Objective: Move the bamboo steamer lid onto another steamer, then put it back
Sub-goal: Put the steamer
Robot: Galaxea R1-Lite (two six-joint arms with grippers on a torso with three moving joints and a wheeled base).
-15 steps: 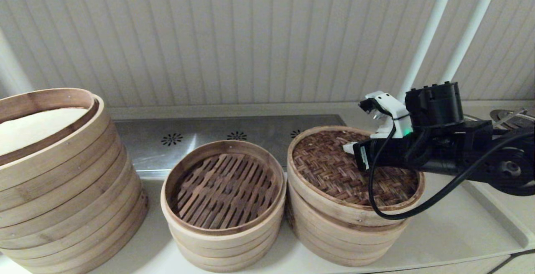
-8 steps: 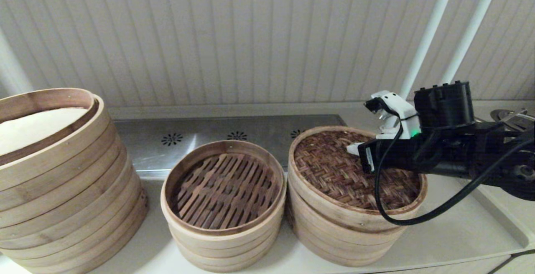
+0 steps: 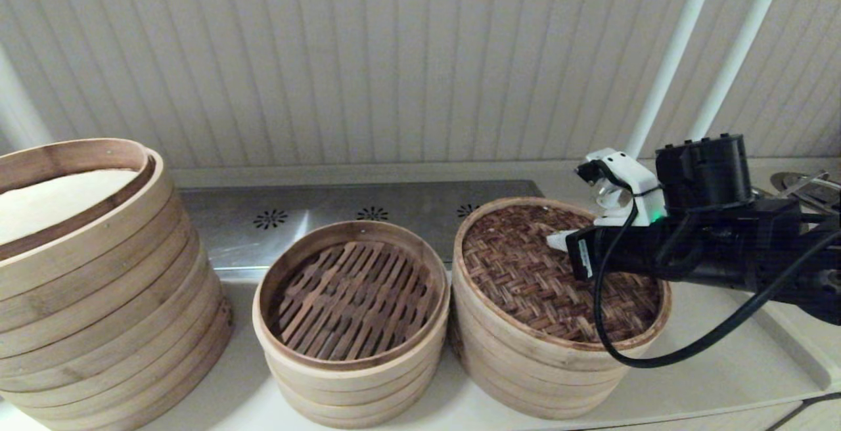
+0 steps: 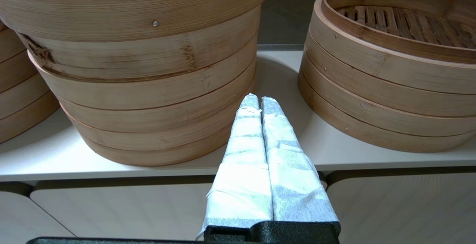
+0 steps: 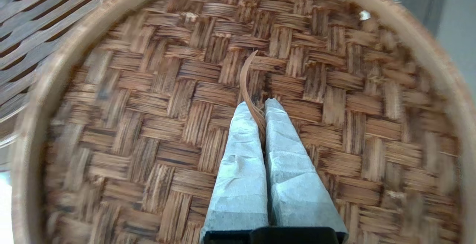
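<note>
Your right gripper (image 5: 259, 112) pinches only the thin loop (image 5: 248, 87) of the lid (image 3: 525, 273), which sits on the right-hand steamer (image 3: 539, 372), so a fast lift could snap it.

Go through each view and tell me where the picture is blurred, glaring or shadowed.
Right wrist view: the bamboo steamer lid smears toward its rim, sharp only around the loop handle pinched in the right gripper. Left wrist view: crisp; the left gripper hangs before the shelf. Head view: a soft glare on the metal panel, shadow between the steamers.
</note>
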